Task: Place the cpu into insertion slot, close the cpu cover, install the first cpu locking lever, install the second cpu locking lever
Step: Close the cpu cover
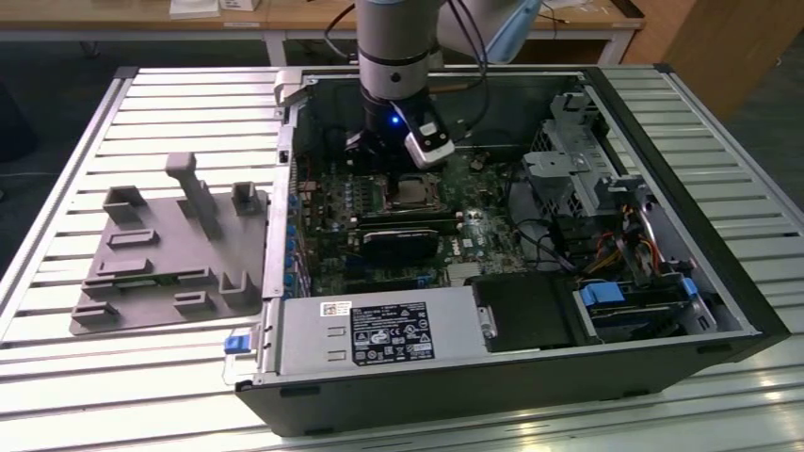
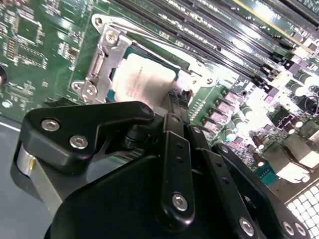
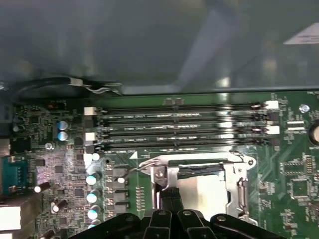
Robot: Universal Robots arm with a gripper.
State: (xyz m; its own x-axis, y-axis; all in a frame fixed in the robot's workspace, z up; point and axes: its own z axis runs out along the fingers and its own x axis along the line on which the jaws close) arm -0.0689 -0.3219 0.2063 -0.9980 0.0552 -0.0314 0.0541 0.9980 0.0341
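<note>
Surroundings, all placed from the insertion slot (image 1: 390, 194):
- Four long black memory slots (image 3: 179, 127) run just beside one edge of it, parallel to that edge.
- A row of pale-topped capacitors (image 3: 92, 196) stands near the adjoining side. A thin wire lever (image 3: 135, 170) juts out between them and the slot's corner; can't tell if it is latched.
- Black rectangular card (image 1: 402, 240) lies just beside the slot, on its near side in the exterior view.
- The arm (image 1: 399, 56) comes straight down over the slot and hides the board behind it in the exterior view.
- Grey moulded fixture (image 1: 164, 254) sits well apart, out on the slatted table (image 1: 101, 395), toward the exterior view's left.

Containers:
- Open computer case (image 1: 703, 245) holds the green circuit board (image 3: 294, 189) with the slot, the card, a labelled grey power supply (image 1: 377, 331) and a metal drive cage (image 1: 571, 160).
- The slot holds the cpu (image 2: 144, 82), seated flat, pale top up.
- The cpu cover (image 2: 107, 55) lies around the chip, whose top shows through its cut-out.

Gripper (image 2: 175, 95): fingers drawn together, nothing seen between them. The tips are at the cover's edge, just over the cpu; in both wrist views the black linkage blocks that side of the slot.
</note>
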